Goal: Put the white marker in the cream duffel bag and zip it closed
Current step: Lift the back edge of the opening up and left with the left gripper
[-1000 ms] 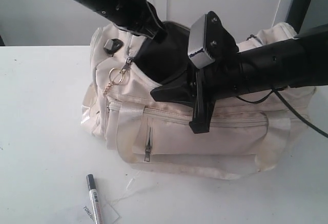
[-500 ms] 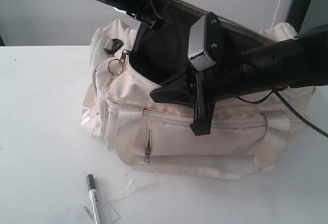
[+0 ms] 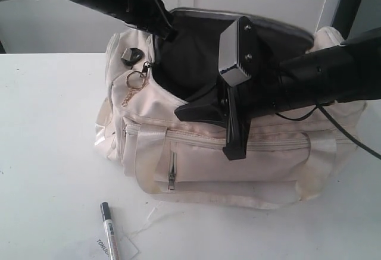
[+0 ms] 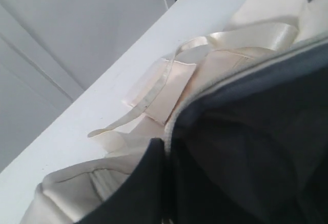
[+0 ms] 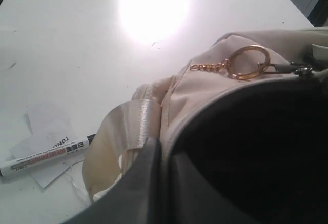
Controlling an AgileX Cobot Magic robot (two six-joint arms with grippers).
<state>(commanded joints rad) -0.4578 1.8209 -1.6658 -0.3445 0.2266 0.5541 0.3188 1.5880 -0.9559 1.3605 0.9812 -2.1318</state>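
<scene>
The cream duffel bag stands in the middle of the table, its top held wide apart so the dark lining shows. My left gripper is shut on the far rim of the opening and holds it raised. The right gripper is shut on the near rim. A gold ring hangs from the zipper pull at the bag's left end. In front of the bag the white marker with its black cap lies on the table, apart from both grippers, and it also shows in the right wrist view.
A flat white paper tag lies under the marker at the table's front edge. A loose webbing handle trails on the table behind the bag. A wall stands close behind. A black cable runs from the right arm over the bag's right end.
My left gripper has moved up and to the left with the far rim, so the bag's mouth gapes wider. The right gripper and the marker have stayed put.
</scene>
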